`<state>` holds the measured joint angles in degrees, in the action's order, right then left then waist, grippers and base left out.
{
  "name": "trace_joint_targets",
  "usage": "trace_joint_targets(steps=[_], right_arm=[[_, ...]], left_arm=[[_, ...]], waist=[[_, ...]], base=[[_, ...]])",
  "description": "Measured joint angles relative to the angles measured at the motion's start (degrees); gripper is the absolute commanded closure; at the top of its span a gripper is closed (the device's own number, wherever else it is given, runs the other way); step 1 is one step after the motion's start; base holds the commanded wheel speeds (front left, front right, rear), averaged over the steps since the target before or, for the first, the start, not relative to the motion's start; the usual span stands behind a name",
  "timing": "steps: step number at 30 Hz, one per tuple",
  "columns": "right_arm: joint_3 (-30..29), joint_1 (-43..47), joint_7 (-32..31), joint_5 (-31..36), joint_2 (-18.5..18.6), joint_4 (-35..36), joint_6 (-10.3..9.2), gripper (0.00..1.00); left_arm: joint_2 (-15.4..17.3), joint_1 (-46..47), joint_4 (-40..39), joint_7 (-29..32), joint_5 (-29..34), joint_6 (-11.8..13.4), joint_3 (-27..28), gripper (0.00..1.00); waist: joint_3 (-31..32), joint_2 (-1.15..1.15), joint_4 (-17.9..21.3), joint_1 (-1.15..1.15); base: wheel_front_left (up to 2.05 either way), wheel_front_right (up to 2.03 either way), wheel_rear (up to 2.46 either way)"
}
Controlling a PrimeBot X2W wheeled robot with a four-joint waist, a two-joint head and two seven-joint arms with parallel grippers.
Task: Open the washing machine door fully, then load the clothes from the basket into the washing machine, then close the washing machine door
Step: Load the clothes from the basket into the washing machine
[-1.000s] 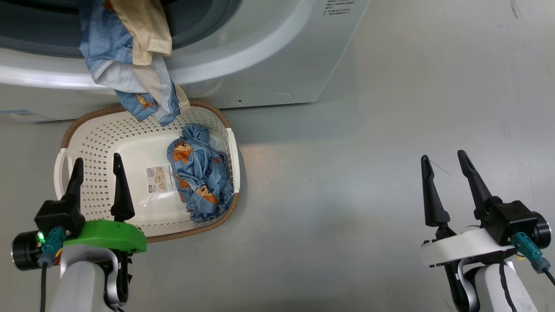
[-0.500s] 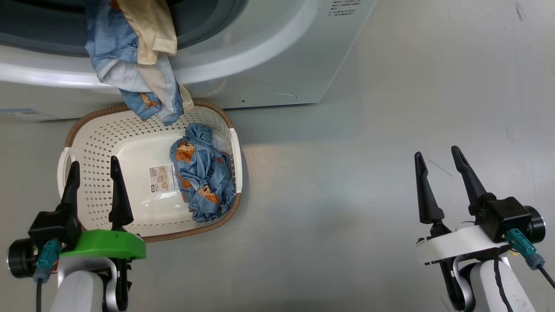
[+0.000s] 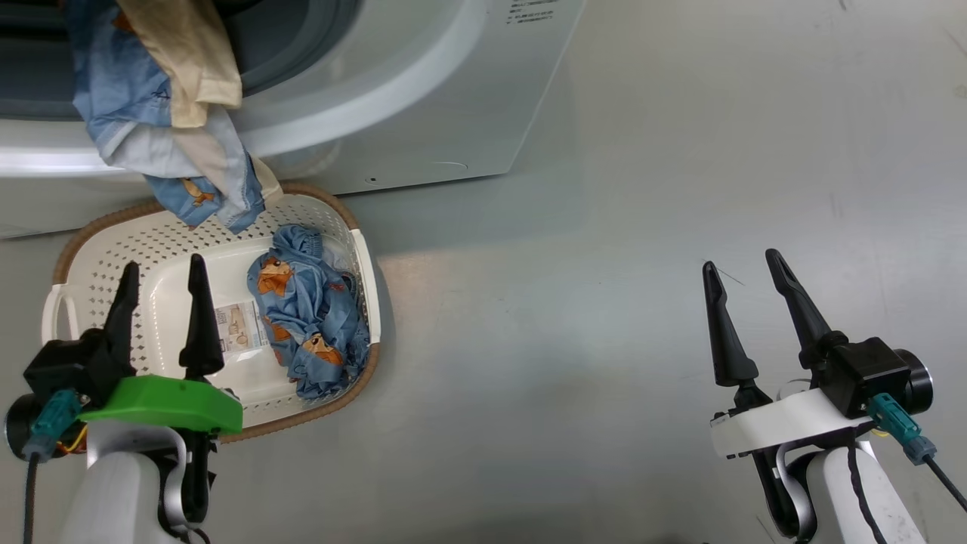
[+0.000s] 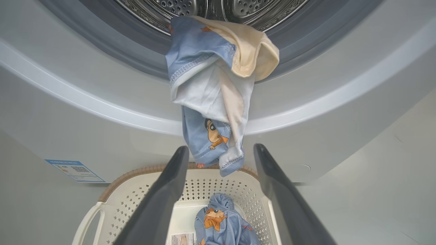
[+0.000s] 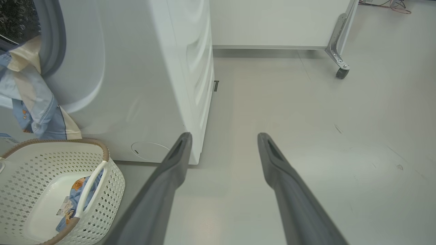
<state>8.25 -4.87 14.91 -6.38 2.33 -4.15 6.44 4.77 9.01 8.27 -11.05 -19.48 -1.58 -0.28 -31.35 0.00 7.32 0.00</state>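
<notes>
Step in hand, judged: loading, part-way.

Found draped over the lower lip of the big white front-loading washing machine: one soft light-blue garment with cream lining and orange cartoon print. Upper end inside the perforated steel drum, lower end dangling outside, just above the far rim of the small cream-white perforated plastic basket with brown woven rim.

Lying in the basket, against its right wall: a second, crumpled light-blue printed garment, beside the barcode label on the basket bottom.

Left gripper: long dark fingers spread wide, pinching nothing, hovering over the near left corner of the basket.

Right gripper: likewise spread and empty, over bare grey floor, well apart from the basket.

Next move, judged: either push the dangling tail fully past the grey rubber gasket, or drop onto the crumpled garment, close on a thick fold and lift clear of the rim. Closing up with cloth across the lip likely to trap it
</notes>
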Motion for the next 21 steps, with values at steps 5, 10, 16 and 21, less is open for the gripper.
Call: trace_joint_targets(steps=[5, 10, 16, 21], right_arm=[[0.45, -0.82, 0.0, -0.41, -0.01, 0.18, -0.01, 0.0], [0.81, -0.85, 0.0, -1.1, -0.03, 0.45, -0.03, 0.0], [0.55, -0.88, 0.0, -1.16, -0.04, 0.74, -0.13, 0.0], [0.45, -0.93, 0.0, -1.16, -0.05, 0.86, -0.63, 0.0]], left_arm=[[0.58, 2.86, 1.29, 0.99, -0.9, -0.47, 1.11, 0.0], [1.69, 6.68, 3.87, 1.99, -1.74, -0.49, 2.6, 0.0], [2.35, 9.95, 7.81, 3.03, -1.92, -0.51, 3.5, 0.0], [3.32, 11.62, 11.52, 3.52, -2.5, -0.52, 3.8, 0.0]], waist=[[-0.63, 0.0, 2.08, 0.0], [-1.68, 0.0, 4.27, 0.0], [-2.87, 0.0, 5.51, 0.0], [-3.4, 0.0, 5.75, 0.0]], base=[[0.0, 0.0, 0.0], [0.0, 0.0, 0.0], [0.0, 0.0, 0.0], [0.0, 0.0, 0.0]])
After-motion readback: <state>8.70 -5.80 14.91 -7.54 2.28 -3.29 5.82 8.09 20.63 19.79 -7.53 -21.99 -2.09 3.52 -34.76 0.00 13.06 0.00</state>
